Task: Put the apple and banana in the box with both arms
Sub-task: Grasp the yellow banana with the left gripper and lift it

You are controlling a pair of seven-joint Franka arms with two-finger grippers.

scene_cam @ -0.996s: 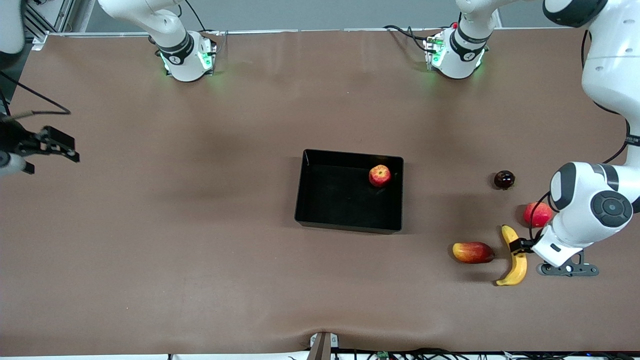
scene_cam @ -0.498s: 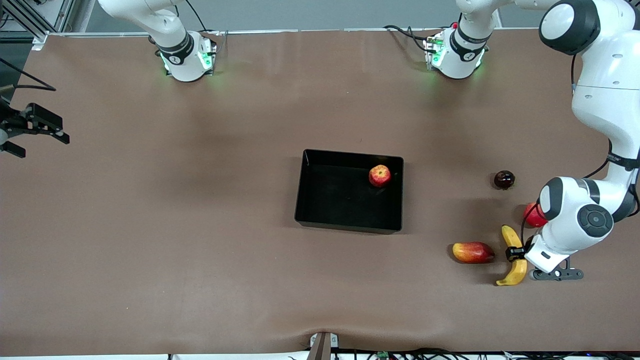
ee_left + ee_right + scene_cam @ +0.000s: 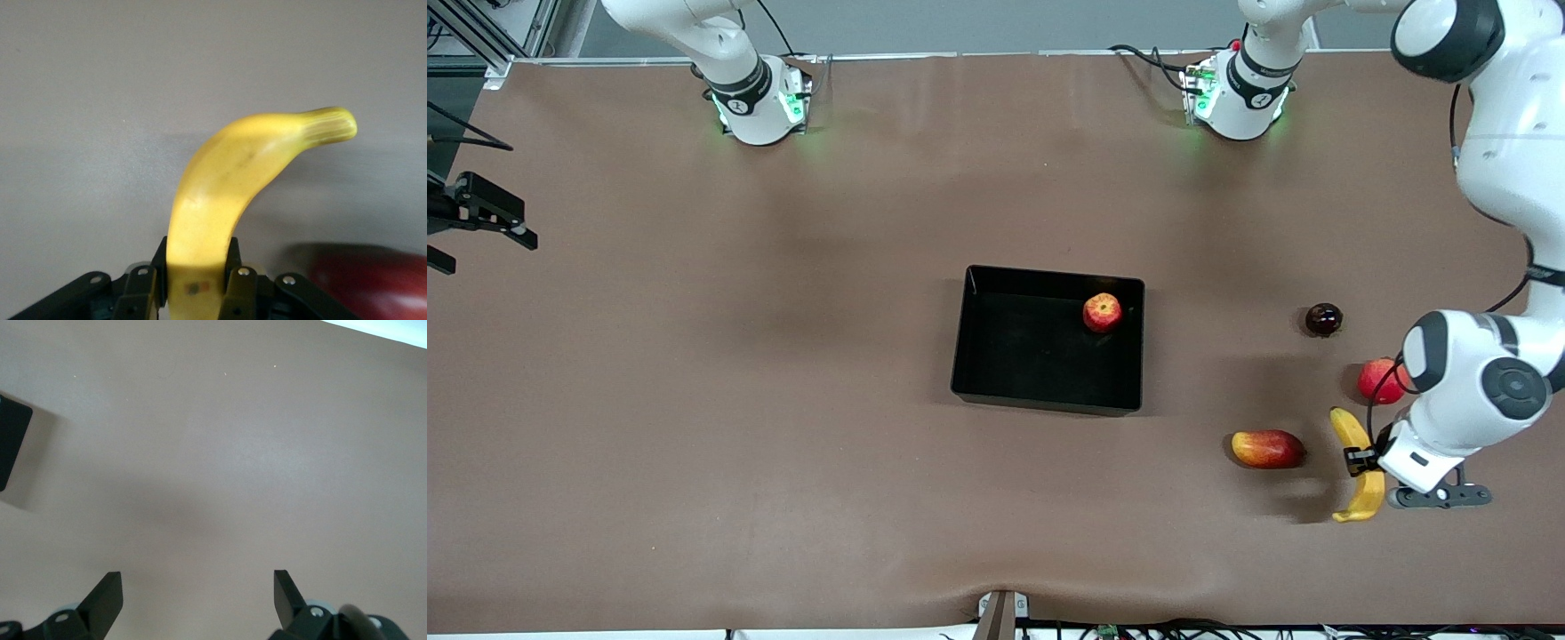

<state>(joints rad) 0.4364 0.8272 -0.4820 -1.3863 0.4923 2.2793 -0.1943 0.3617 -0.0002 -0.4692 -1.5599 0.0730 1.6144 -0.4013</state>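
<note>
The banana (image 3: 1349, 430) is long, curved and yellow. My left gripper (image 3: 1360, 460) is shut on its middle and holds it a little above the table, beside the mango-shaped fruit. In the left wrist view the banana (image 3: 220, 193) rises out from between the fingers of the left gripper (image 3: 197, 283). The apple (image 3: 1102, 312), red with yellow patches, lies in the black box (image 3: 1047, 402), in the corner toward the left arm's base. My right gripper (image 3: 487, 253) is open and empty at the right arm's end of the table; its wrist view (image 3: 197, 587) shows bare table and a corner of the box (image 3: 10, 443).
A red-and-yellow mango-shaped fruit (image 3: 1267, 448), a pink-red round fruit (image 3: 1376, 380) and a small dark round fruit (image 3: 1323, 319) lie near the banana at the left arm's end. A blurred red fruit (image 3: 373, 280) shows in the left wrist view.
The left gripper has lifted the banana off the table and carried it slightly toward the left arm's end. The right gripper has drawn back toward the table's edge.
</note>
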